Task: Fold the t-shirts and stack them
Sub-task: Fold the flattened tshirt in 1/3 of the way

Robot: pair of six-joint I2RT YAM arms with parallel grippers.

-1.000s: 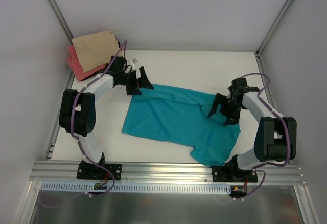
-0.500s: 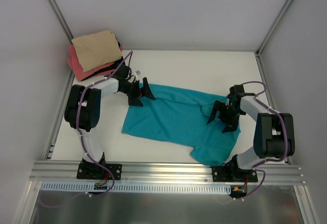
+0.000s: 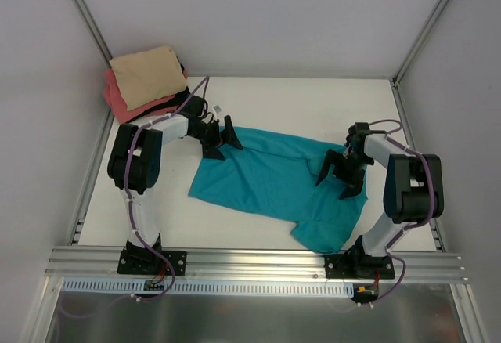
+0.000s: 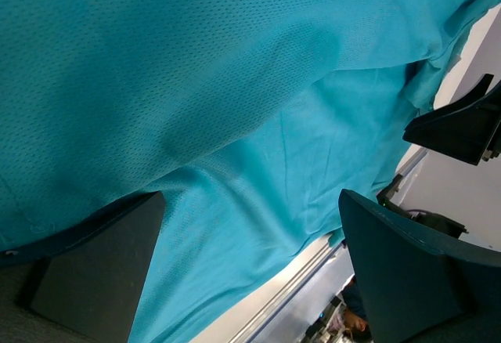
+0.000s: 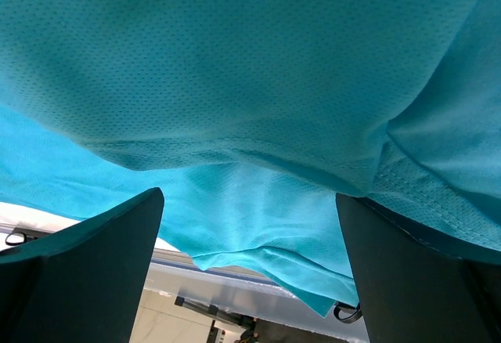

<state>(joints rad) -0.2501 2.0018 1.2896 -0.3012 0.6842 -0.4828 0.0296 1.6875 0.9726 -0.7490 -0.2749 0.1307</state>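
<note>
The teal t-shirt (image 3: 270, 186) lies spread across the middle of the table, one sleeve reaching toward the front right. My left gripper (image 3: 223, 140) is open low over its far left corner; teal cloth (image 4: 235, 108) fills the left wrist view between the spread fingers (image 4: 94, 268). My right gripper (image 3: 341, 175) is open over its right edge, with teal cloth (image 5: 250, 84) close in front of the fingers (image 5: 78, 272). The tan-beige t-shirt (image 3: 145, 75) lies folded on the coral-pink one (image 3: 121, 104) at the far left corner.
The white table (image 3: 305, 104) is walled by grey panels on three sides. A metal rail (image 3: 250, 261) runs along the near edge by the arm bases. The other arm's finger (image 4: 462, 128) shows at the right in the left wrist view.
Both grippers have come down over the teal shirt: the left one to the right onto its far left corner, the right one almost straight down over its right edge. The shirt lies about as before.
</note>
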